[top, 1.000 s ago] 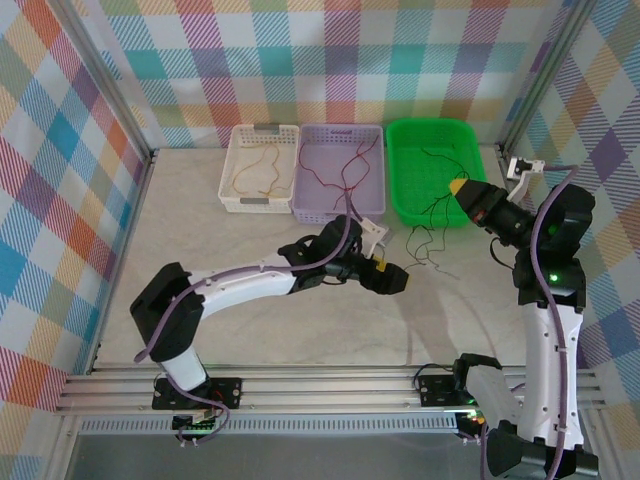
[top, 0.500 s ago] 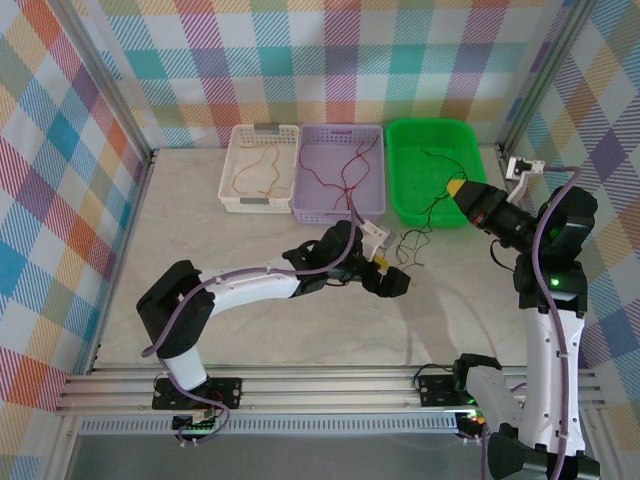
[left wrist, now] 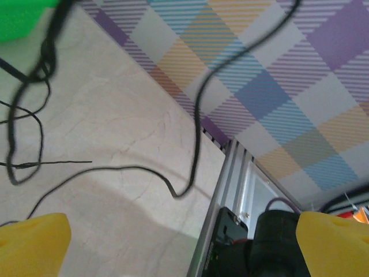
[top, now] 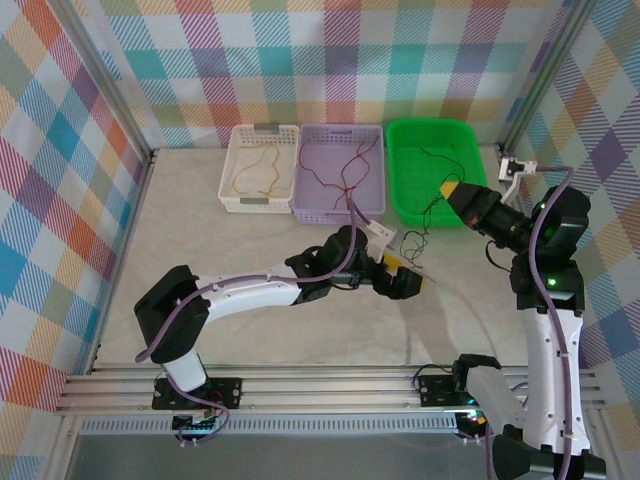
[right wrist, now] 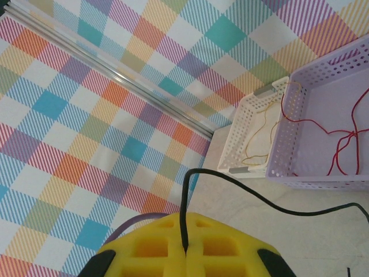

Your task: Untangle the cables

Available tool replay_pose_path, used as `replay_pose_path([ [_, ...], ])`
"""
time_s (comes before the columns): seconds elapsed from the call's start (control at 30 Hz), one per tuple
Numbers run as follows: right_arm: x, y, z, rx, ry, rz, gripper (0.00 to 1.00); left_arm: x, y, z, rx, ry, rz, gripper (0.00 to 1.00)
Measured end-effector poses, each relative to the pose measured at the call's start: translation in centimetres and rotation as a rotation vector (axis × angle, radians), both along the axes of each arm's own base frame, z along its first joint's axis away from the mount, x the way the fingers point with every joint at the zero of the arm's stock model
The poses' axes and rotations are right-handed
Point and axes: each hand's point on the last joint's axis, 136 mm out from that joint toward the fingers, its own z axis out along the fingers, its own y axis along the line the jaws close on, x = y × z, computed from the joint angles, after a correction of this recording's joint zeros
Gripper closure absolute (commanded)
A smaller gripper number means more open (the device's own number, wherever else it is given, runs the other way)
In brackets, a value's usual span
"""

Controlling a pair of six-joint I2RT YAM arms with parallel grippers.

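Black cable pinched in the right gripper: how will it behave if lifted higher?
Probably floppy: the black cable hangs in loose curves from the shut right gripper, holding no shape. Likely very light, given how thin it is. Its lower part hangs curled above the table, so it may swing or snag.

The top camera looks down from high behind the near edge over the whole table (top: 250,320); the left wrist camera, low and close to the table, faces the right wall (left wrist: 277,86) and shares the black cable (left wrist: 196,121) with it; the right wrist camera faces far-left, sharing the white bin (right wrist: 253,141) and lilac bin (right wrist: 323,109).
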Motion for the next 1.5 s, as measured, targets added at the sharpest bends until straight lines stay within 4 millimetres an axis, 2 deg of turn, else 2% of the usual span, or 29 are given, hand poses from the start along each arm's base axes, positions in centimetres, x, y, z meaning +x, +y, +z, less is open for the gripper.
replay_pose_path([
  [0.07, -0.1, 0.2, 0.0, -0.001, -0.001, 0.003, 1.0, 0.6, -0.3, 0.3, -0.01, 0.003, 0.026, 0.03],
  [0.2, -0.4, 0.5, 0.1, -0.002, -0.007, 0.015, 1.0, 1.8, -1.5, 0.9, -0.041, 0.004, 0.059, 0.17],
  [0.23, -0.5, 0.6, 0.1, -0.002, -0.008, 0.017, 1.0, 2.0, -1.7, 1.0, -0.047, 0.005, 0.063, 0.24],
  [0.33, -0.6, 0.7, 0.1, -0.002, -0.009, 0.02, 1.0, 2.5, -2.3, 1.1, -0.052, 0.007, 0.076, 0.56],
  [0.5, -0.4, 0.5, -0.1, -0.011, -0.008, 0.0, 1.0, 2.8, -2.4, 1.2, -0.053, 0.001, 0.087, 1.0],
  [0.6, 0.0, -0.2, -0.9, -0.037, 0.009, -0.054, 1.0, 2.7, -2.1, 1.3, -0.052, 0.002, 0.086, 1.0],
  [0.7, 0.7, -1.3, -1.9, -0.078, 0.034, -0.132, 1.0, 1.7, -0.9, 1.3, -0.046, 0.009, 0.077, 1.0],
  [1.0, 4.3, -5.4, -4.7, -0.185, 0.126, -0.376, 1.0, -3.8, 6.7, 0.3, 0.013, 0.086, 0.039, 1.0],
  [1.13, 6.0, -7.4, -6.3, -0.223, 0.182, -0.476, 1.0, -6.2, 11.2, -0.1, 0.063, 0.1, 0.055, 1.0],
  [1.2, 6.5, -8.3, -6.7, -0.241, 0.196, -0.519, 1.0, -6.9, 13.8, 0.8, 0.067, 0.08, 0.086, 1.0],
  [1.3, 7.0, -9.4, -6.6, -0.273, 0.193, -0.574, 1.0, -7.3, 18.1, 3.7, 0.031, 0.028, 0.16, 1.0],
  [1.33, 7.0, -9.7, -6.3, -0.281, 0.187, -0.589, 1.0, -7.2, 19.7, 4.8, 0.009, 0.006, 0.196, 1.0],
  [1.43, 7.2, -10.2, -5.4, -0.301, 0.168, -0.616, 1.0, -6.7, 23.8, 6.6, 0.004, -0.041, 0.304, 1.0],
  [1.5, 7.4, -10.5, -4.6, -0.307, 0.151, -0.627, 1.0, -6.6, 25.6, 7.4, 0.017, -0.06, 0.351, 1.0],
])
